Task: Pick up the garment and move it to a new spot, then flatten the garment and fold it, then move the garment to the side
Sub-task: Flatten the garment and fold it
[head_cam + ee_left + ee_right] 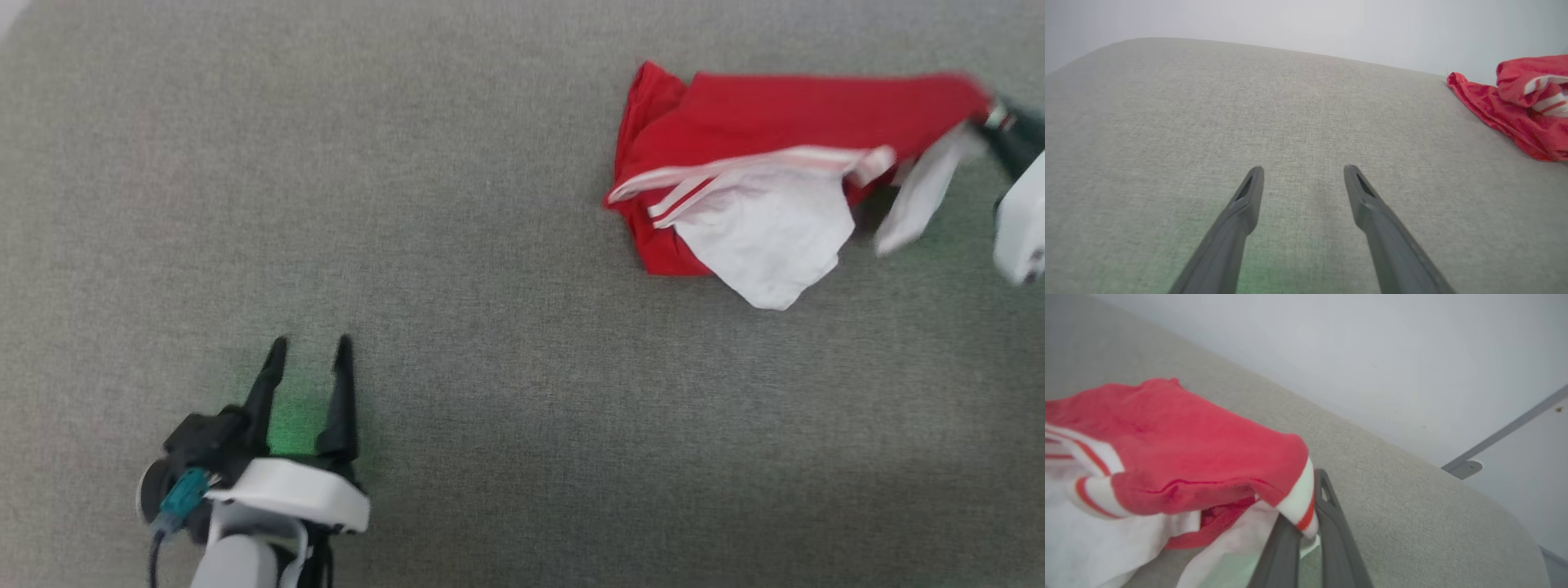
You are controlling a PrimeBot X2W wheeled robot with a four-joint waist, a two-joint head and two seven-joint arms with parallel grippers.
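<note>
Garment (735, 155): red T-shirt, white sleeves, red-and-white stripe trim. It lies crumpled on the grey woven surface (490, 245) at the upper right of the head view, with 1 white sleeve spread toward the robot and a second white piece blurred near the right edge. Its right-hand corner is stretched out to the right gripper (994, 118).

Right gripper (1306, 524): 2 dark fingers closed together, pinching a striped white-and-red hem of the garment (1188, 457) between their tips. Red cloth bunches to the left of the fingers in the right wrist view, with white cloth below it.

Left gripper (310, 351): at the lower left of the head view, well apart from the garment, 2 fingers spread wide with nothing between them. In the left wrist view the gripper (1302, 175) hangs over bare surface, with the garment (1515, 118) at the far right edge.

Background: pale wall (1372, 355) behind the surface, with a grey bracket (1466, 467) fixed to it.
</note>
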